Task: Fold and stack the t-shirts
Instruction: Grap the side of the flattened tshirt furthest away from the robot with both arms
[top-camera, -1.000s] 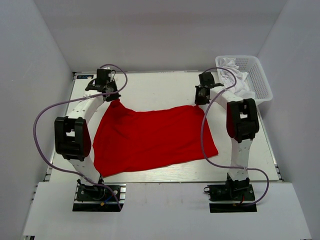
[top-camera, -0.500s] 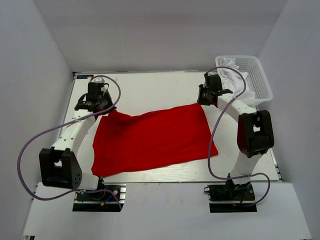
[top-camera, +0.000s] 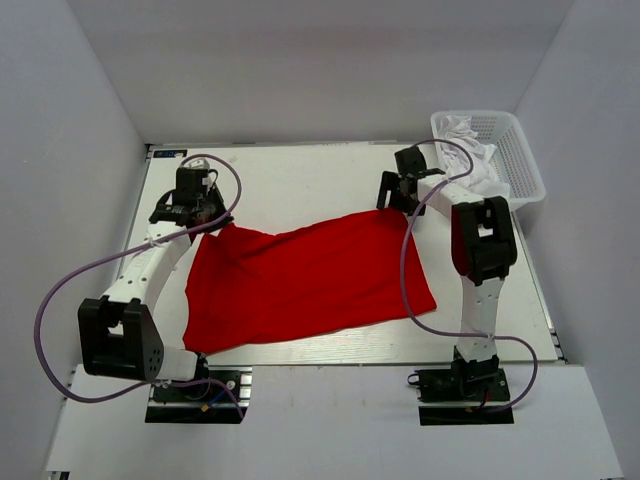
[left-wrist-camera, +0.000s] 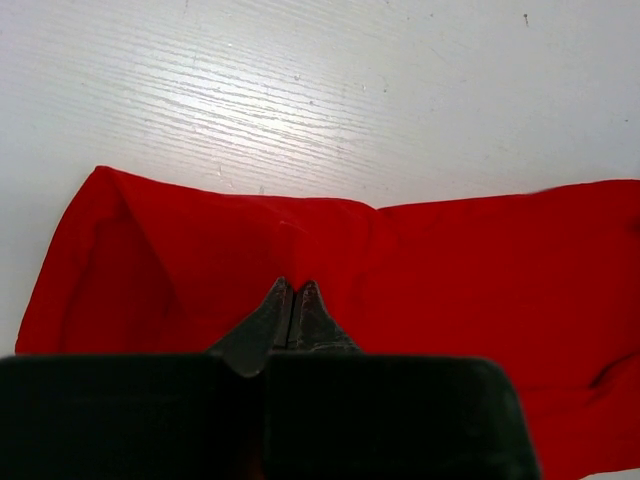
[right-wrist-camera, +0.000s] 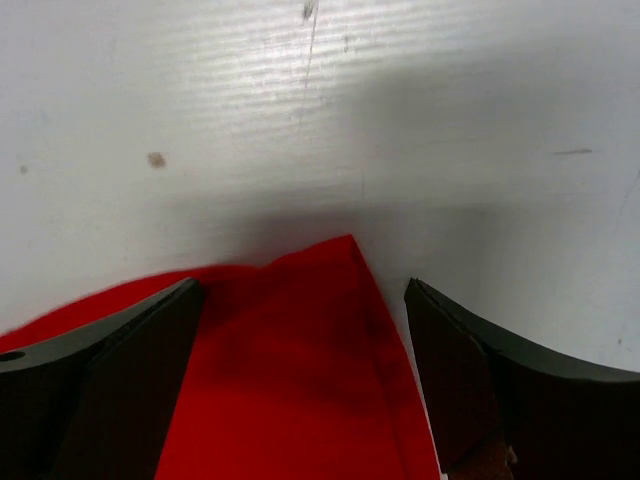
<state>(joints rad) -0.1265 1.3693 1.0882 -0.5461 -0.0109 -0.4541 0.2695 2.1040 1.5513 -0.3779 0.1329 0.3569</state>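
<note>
Under your left claw (left-wrist-camera: 292, 290), the red t-shirt (left-wrist-camera: 450, 260) fills the near half of the wrist view. The two dark fingertips are clenched tight together and pinch the red cloth just inside its far edge. From that pinch the shirt runs out to either side of the claw, with a soft ridge on each side. Bare white table (left-wrist-camera: 330, 90) lies beyond the tips.

Seen from above, that left claw (top-camera: 200, 208) sits at the shirt's far left corner, and the cloth rises a little to meet it. From there the red t-shirt (top-camera: 310, 275) spreads flat across the table (top-camera: 300, 175), toward the arm bases and over toward your right claw (top-camera: 396, 196).

Your right claw (right-wrist-camera: 302, 285) stands spread wide and grips nothing. Its two dark fingers (right-wrist-camera: 130, 370) are well apart. Between them, the far right corner of the red t-shirt (right-wrist-camera: 290, 380) lies on the table, and the point of that corner falls roughly midway between the tips. You cannot tell from the wrist view whether the fingers touch the cloth at the sides.

To the right of the right claw and a little beyond it, a white lattice basket (top-camera: 523, 150) rests at the table's far right corner. The white t-shirts (top-camera: 468, 145) are bunched inside the basket at its near left end, close to the claw but apart from it.
</note>
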